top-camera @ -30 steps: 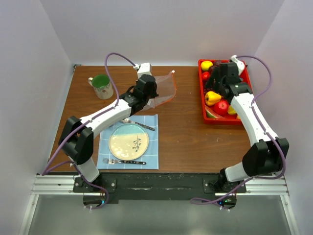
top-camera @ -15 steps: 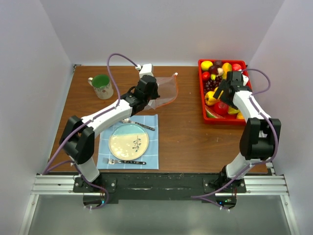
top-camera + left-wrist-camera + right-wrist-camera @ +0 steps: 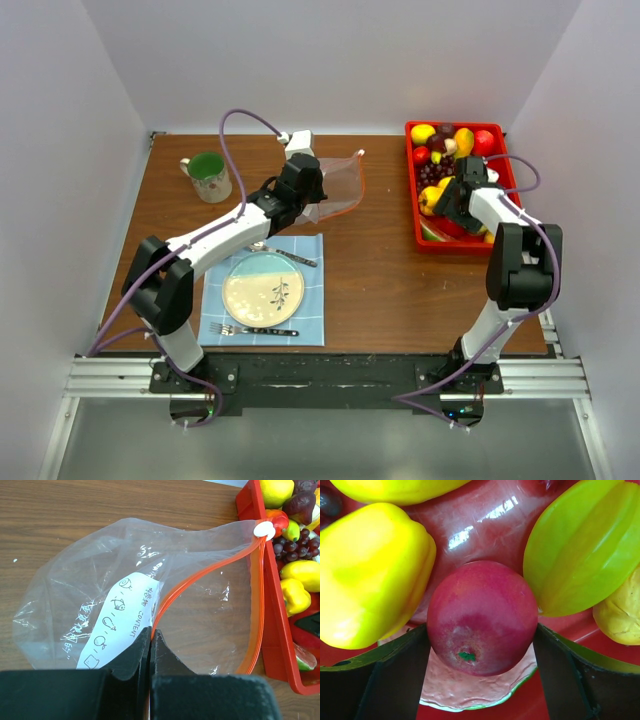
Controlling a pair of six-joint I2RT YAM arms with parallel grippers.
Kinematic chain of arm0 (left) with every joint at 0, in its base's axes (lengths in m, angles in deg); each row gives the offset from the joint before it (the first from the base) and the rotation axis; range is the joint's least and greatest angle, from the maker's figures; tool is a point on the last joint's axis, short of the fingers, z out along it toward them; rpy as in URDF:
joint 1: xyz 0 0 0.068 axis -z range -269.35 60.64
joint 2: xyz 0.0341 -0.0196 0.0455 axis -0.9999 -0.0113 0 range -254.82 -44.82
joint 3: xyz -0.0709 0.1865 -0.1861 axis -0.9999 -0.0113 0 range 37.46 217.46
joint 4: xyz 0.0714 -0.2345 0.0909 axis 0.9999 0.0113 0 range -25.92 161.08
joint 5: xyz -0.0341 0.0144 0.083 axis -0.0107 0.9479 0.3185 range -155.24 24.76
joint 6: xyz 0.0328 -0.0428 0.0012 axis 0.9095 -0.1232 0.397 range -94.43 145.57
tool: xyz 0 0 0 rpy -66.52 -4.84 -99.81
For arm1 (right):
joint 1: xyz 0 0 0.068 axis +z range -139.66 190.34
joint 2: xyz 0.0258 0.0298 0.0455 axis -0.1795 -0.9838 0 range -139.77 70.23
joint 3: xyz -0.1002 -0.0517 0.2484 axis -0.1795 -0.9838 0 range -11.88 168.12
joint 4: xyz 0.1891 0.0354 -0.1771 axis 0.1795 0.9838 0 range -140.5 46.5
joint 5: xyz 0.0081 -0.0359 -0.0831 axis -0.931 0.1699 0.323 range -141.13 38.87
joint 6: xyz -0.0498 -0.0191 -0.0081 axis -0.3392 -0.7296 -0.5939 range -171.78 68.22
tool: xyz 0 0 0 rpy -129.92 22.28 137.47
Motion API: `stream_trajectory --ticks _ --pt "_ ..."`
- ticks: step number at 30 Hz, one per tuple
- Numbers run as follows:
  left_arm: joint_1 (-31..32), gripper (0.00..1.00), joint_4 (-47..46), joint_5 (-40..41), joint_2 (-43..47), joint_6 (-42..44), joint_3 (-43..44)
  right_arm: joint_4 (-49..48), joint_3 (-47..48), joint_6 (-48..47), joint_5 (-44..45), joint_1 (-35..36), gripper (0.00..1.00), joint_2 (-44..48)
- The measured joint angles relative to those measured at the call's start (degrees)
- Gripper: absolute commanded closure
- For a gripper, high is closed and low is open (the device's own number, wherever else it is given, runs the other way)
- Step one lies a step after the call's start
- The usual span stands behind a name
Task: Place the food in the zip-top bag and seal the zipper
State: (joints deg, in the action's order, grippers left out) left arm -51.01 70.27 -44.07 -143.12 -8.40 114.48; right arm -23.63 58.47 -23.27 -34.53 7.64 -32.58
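Observation:
The zip-top bag (image 3: 100, 605) hangs clear and crinkled above the wood, its mouth held wide. My left gripper (image 3: 150, 632) is shut on the near edge of the orange-red zipper (image 3: 200, 580); the white slider (image 3: 263, 529) sits at the far end. The food (image 3: 440, 140) fills the red tray (image 3: 412, 190). My right gripper (image 3: 480, 627) is down in the tray, closing on a red apple (image 3: 482, 605), with a finger (image 3: 395, 680) against each side. The apple rests on a watermelon slice (image 3: 470, 690), between a yellow pepper (image 3: 370, 570) and a green starfruit (image 3: 580, 545).
A green mug (image 3: 208, 175) stands at the back left. A plate (image 3: 263, 290) with a fork (image 3: 250, 330) and a spoon (image 3: 285, 255) lies on a blue cloth (image 3: 310, 320) in front of the left arm. White walls enclose the table.
The right arm has drawn back from the tray's far end to its near part, and its jaws have come in on the red apple. The left gripper still holds the bag.

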Motion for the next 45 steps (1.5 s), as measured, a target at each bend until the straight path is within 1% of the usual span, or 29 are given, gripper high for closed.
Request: stream_trajectory --ticks 1,2,4,5,6,8,11,17,19,20,21,23,27,30,34,36,37,39,40,43,45 --pt "0.0 1.00 0.0 0.0 0.0 0.0 0.0 -0.1 0.0 0.0 0.0 0.0 0.31 0.0" --pt "0.0 1.00 0.0 0.0 0.0 0.0 0.0 -0.1 0.0 0.2 0.2 0.0 0.38 0.0" --pt "0.1 1.00 0.0 0.0 0.0 0.0 0.0 -0.1 0.0 0.3 0.4 0.0 0.46 0.0" --pt "0.1 1.00 0.0 0.0 -0.1 0.0 0.0 -0.1 0.0 0.3 0.4 0.0 0.57 0.2" --pt "0.2 1.00 0.0 0.0 -0.1 0.0 0.0 0.2 0.0 0.3 0.4 0.0 0.61 0.6" --pt "0.4 1.00 0.0 0.0 -0.1 0.0 0.0 0.8 -0.3 0.2 0.4 0.0 0.67 1.9" --pt "0.9 1.00 0.0 0.0 -0.2 0.0 0.0 2.7 -1.1 0.0 0.3 0.0 0.73 6.4" --pt "1.6 1.00 0.3 -0.4 -1.0 0.0 1.6 4.4 -1.2 -0.3 -2.7 1.0 0.73 20.0" --pt "1.6 1.00 0.3 -0.6 -1.2 0.0 1.9 5.1 -1.0 0.0 -4.2 3.2 0.73 24.5" --pt "1.6 1.00 0.4 -0.7 -1.2 0.0 2.2 5.1 -0.9 0.0 -4.3 4.6 0.72 25.0" --pt "1.6 1.00 0.6 -1.0 -1.3 0.0 2.5 5.6 -0.5 0.6 -4.5 7.3 0.72 26.1" --pt "1.8 1.00 0.8 -1.2 -1.4 0.0 3.1 5.7 1.5 1.7 -5.5 13.6 0.72 26.8" --pt "2.3 1.00 1.2 -1.5 -1.7 -0.1 4.7 4.8 5.7 4.2 -7.5 24.2 0.72 25.3" --pt "2.8 1.00 1.3 -1.9 -2.0 -0.7 5.5 3.7 8.3 6.1 -7.6 28.5 0.71 23.3" --pt "3.6 1.00 2.0 -2.3 -2.1 -1.1 6.0 2.4 11.1 8.0 -7.3 31.2 0.70 19.4" --pt "3.9 1.00 2.2 -2.4 -2.1 -1.2 6.2 1.9 11.5 8.7 -7.0 31.6 0.68 17.6" --pt "4.1 1.00 2.3 -2.4 -2.1 -1.4 6.3 2.0 11.6 9.0 -6.7 31.6 0.56 16.8" --pt "4.2 1.00 2.4 -2.4 -2.1 -1.5 6.4 2.2 11.8 9.1 -6.2 31.6 0.38 15.3" --pt "4.4 1.00 2.4 -2.4 -2.1 -1.6 6.4 2.3 11.9 9.2 -5.8 31.6 0.23 14.6" --pt "4.5 1.00 2.5 -2.5 -2.1 -1.6 6.5 2.5 11.9 9.3 -5.6 31.6 0.10 13.8" --pt "4.5 1.00 2.6 -2.5 -2.1 -1.9 6.7 2.3 11.9 9.2 -5.6 31.6 0.06 14.0"
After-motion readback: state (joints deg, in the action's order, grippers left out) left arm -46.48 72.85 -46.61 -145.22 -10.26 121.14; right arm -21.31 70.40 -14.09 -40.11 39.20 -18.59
